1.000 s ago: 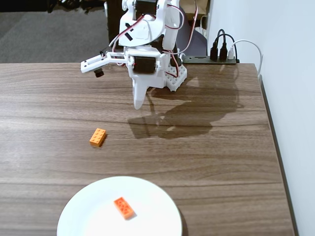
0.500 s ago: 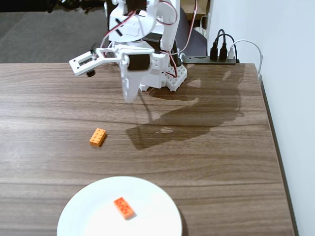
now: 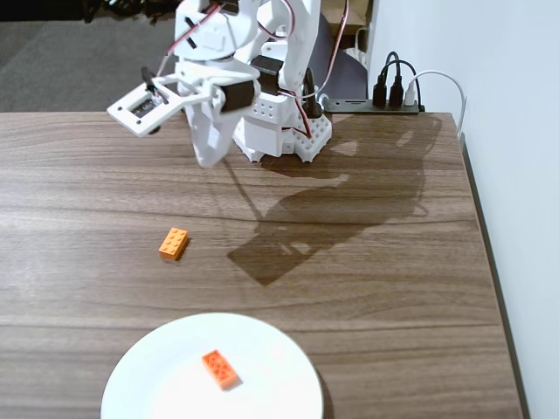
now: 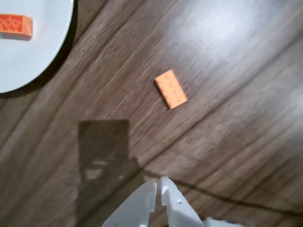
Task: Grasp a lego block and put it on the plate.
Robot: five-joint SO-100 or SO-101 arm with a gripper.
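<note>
A light yellowish-orange lego block lies flat on the wooden table left of centre; it also shows in the wrist view. The large white plate sits at the front edge and shows at the top left of the wrist view. A deeper red-orange brick lies on the plate, also seen in the wrist view. My white gripper hangs high at the back of the table, well away from the block. In the wrist view the gripper is shut and empty.
The arm's white base stands at the back centre. A black power strip with plugs lies behind it at the back right. The table's right edge runs along a white wall.
</note>
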